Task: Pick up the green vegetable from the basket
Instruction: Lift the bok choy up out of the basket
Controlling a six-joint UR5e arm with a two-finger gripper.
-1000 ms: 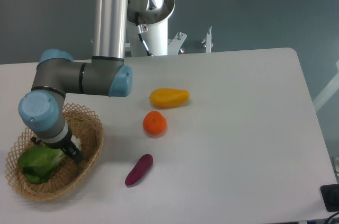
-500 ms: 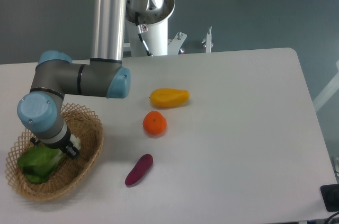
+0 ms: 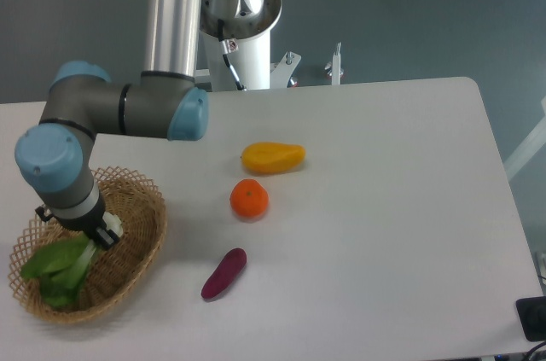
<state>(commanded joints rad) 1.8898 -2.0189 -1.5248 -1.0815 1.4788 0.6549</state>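
Note:
The green vegetable [image 3: 58,267], a bok choy with dark leaves and a pale stalk, hangs tilted over the left half of the tan wicker basket [image 3: 141,246]. Its leafy end points down-left toward the basket floor; its white stalk end is up at my gripper [image 3: 101,234]. The gripper is shut on that stalk end, mostly hidden under the arm's wrist [image 3: 60,169]. Whether the leaves still touch the basket cannot be told.
On the white table to the right of the basket lie a purple sweet potato [image 3: 223,273], an orange [image 3: 249,199] and a yellow-orange fruit [image 3: 272,157]. The arm's base column [image 3: 175,20] stands behind the table's back edge.
The wrist and gripper have risen and shifted left. The bok choy has come up with them: its stalk end is lifted and it now hangs stretched and tilted rather than lying bunched.

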